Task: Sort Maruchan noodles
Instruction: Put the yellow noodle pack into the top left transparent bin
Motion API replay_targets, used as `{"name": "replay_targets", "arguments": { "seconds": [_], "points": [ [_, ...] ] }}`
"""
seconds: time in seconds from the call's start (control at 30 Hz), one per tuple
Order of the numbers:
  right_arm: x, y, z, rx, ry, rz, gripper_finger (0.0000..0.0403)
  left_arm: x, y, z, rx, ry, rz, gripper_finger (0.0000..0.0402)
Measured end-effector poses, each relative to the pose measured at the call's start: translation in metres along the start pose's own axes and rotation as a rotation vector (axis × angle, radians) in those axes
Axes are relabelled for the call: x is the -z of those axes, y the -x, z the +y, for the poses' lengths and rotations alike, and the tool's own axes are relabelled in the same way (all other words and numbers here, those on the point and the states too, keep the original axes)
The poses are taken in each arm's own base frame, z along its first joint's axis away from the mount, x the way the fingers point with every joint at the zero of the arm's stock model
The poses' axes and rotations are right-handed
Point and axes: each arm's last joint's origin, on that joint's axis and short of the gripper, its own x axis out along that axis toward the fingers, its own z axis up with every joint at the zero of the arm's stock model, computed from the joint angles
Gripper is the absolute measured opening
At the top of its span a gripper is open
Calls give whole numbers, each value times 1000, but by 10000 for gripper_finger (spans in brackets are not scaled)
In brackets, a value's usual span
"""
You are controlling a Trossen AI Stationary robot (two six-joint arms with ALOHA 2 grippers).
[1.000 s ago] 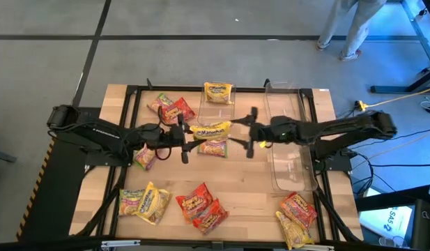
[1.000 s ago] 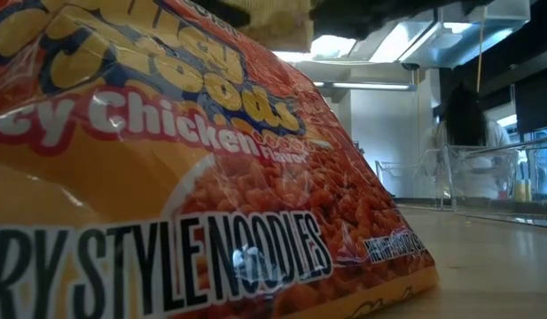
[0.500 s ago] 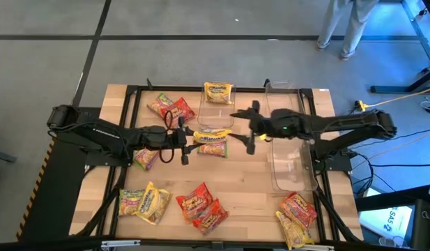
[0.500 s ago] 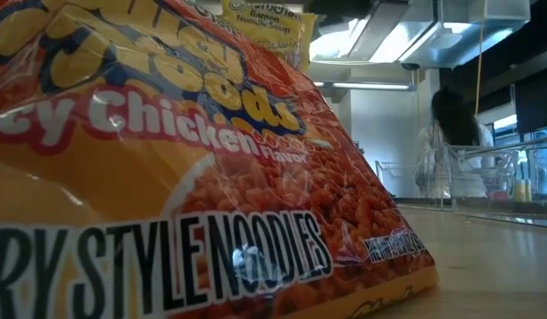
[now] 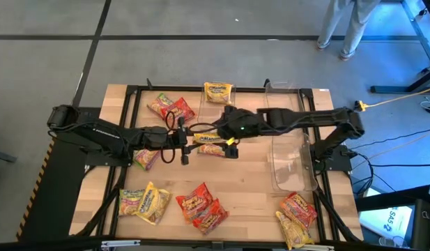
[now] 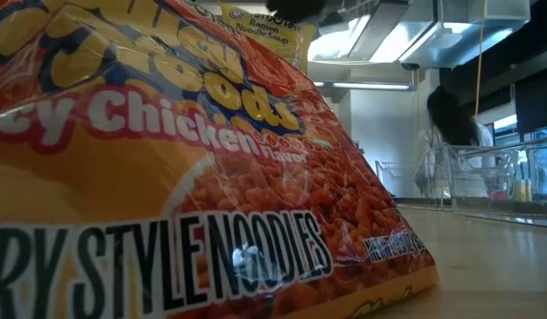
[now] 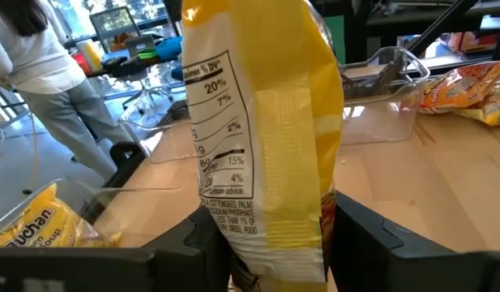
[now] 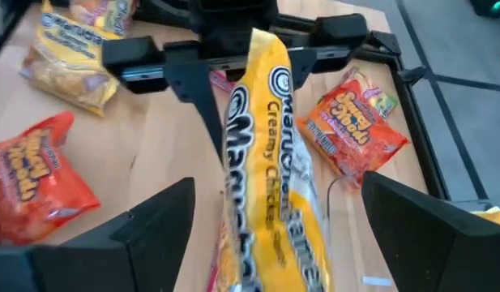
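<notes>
Two grippers meet over the middle of the table (image 5: 270, 209). The left gripper (image 7: 270, 243) pinches a yellow noodle packet (image 8: 270, 154) by one end, its long axis running straight out toward the right gripper (image 8: 270, 231), whose fingers are spread wide on either side of the far end. The right arm stretches high across the table from the clear bin (image 5: 288, 157); the left reaches in level. From above, contact is hard to judge, but a handover looks close.
</notes>
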Motion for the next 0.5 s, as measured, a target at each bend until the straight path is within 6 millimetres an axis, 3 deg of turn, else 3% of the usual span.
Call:
{"name": "replay_targets", "arguments": {
  "seconds": [0.5],
  "points": [
    [13,-43,3,25,15,95,318,-1,0,0,12,3,-10,155]
  ]
}}
